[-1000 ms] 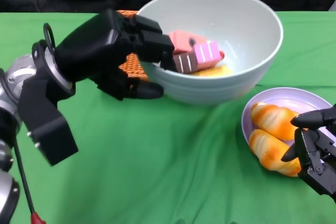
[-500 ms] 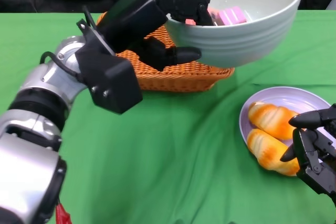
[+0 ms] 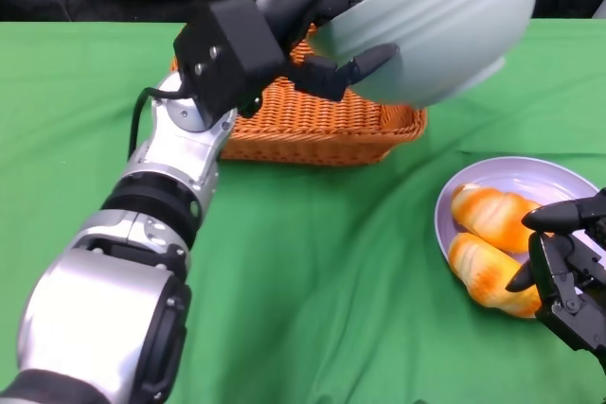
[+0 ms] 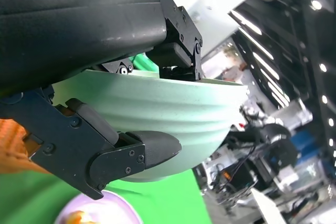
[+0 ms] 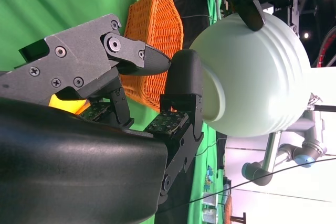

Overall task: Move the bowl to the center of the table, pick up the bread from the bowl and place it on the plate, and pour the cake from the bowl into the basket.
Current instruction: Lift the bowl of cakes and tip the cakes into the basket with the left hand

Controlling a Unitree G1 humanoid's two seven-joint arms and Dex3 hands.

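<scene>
My left hand point(image 3: 312, 21) grips the bowl point(image 3: 436, 30) by its rim, fingers hooked inside and one pressed against the outer wall, and holds it in the air, tipped away from me, above the far right part of the basket point(image 3: 312, 125). The pour turns on that: the bowl's mouth faces away and still partly upward, so I judge the cake should drop in if the tilt goes further. I cannot see the cake, nor the basket's inside under the bowl; the bowl's top is cut off. On the right the plate point(image 3: 530, 177) sits on the worktop point(image 3: 312, 272) with two pieces of bread point(image 3: 488, 219). My right hand point(image 3: 566, 262) hovers above the plate's right side, fingers loosely curled, holding nothing I can see
</scene>
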